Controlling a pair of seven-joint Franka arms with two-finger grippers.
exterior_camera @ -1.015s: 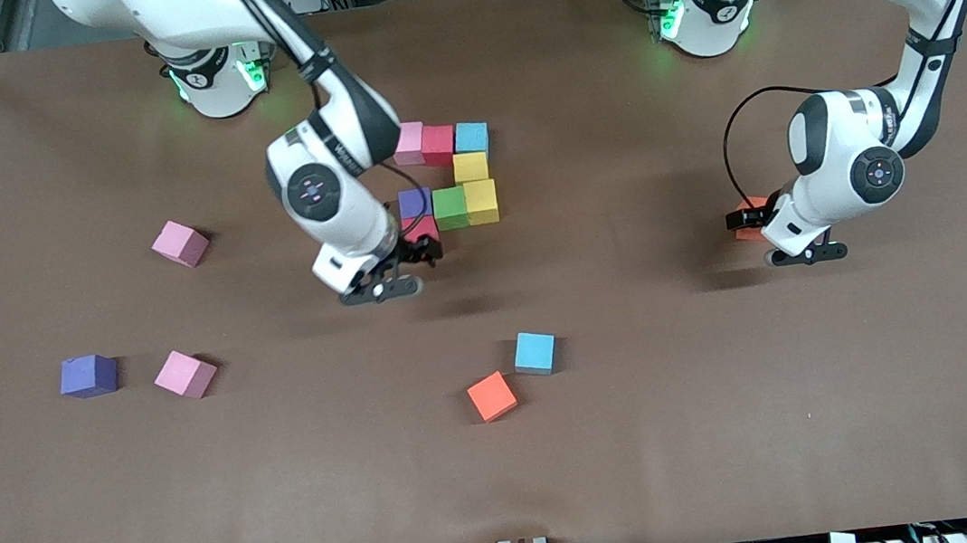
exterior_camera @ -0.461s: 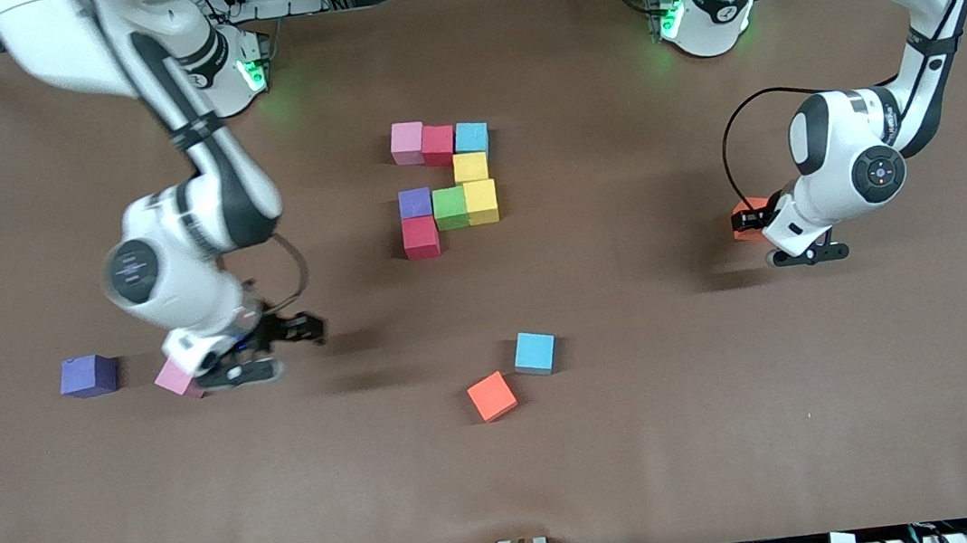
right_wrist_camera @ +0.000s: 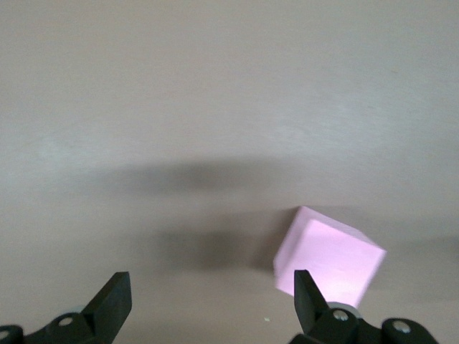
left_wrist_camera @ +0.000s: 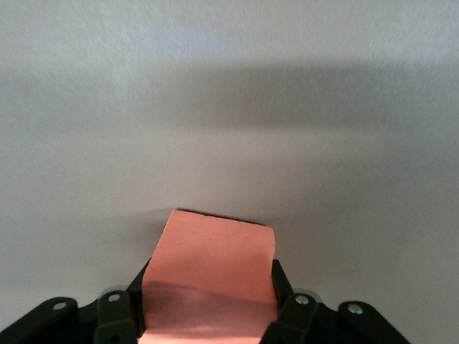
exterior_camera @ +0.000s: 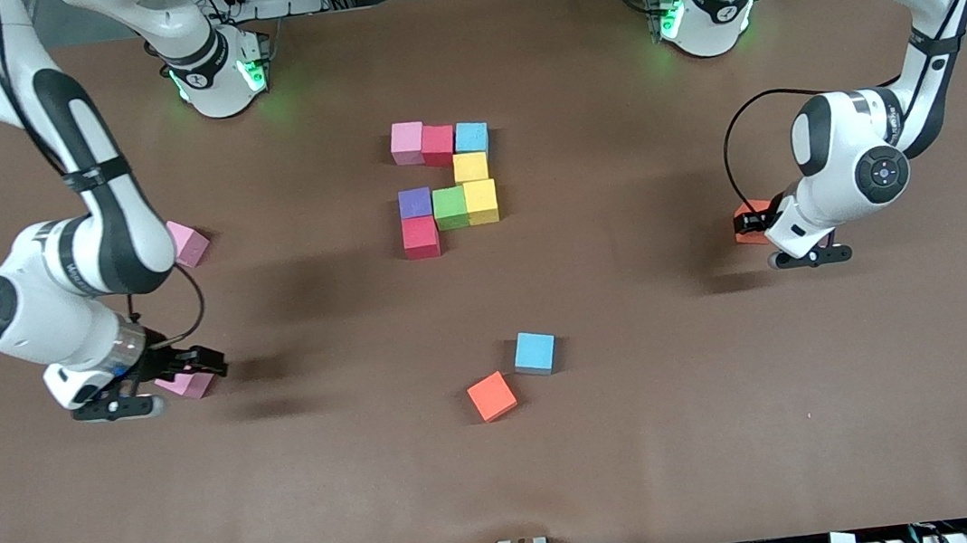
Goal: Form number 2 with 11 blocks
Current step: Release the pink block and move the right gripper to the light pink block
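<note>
Eight blocks form a partial number 2 mid-table: pink (exterior_camera: 407, 143), red (exterior_camera: 438, 144), light blue (exterior_camera: 471, 137), yellow (exterior_camera: 470, 166), yellow (exterior_camera: 481, 201), green (exterior_camera: 450, 207), purple (exterior_camera: 415, 203), red (exterior_camera: 420, 237). My right gripper (exterior_camera: 198, 366) is open, high over a loose pink block (exterior_camera: 187, 384). In the right wrist view that block (right_wrist_camera: 330, 265) lies beside one finger of the gripper (right_wrist_camera: 209, 297), not between the two. My left gripper (exterior_camera: 753, 222) is shut on an orange block (exterior_camera: 749, 221), seen between its fingers in the left wrist view (left_wrist_camera: 208, 279).
Another pink block (exterior_camera: 189, 243) lies by the right arm's elbow. A light blue block (exterior_camera: 535, 352) and an orange block (exterior_camera: 491, 395) lie nearer the front camera than the digit. The right arm covers the spot where a loose purple block lay.
My right gripper left the red block at the digit's lower corner and swung toward the right arm's end of the table, ending over the pink block. The left arm has not moved.
</note>
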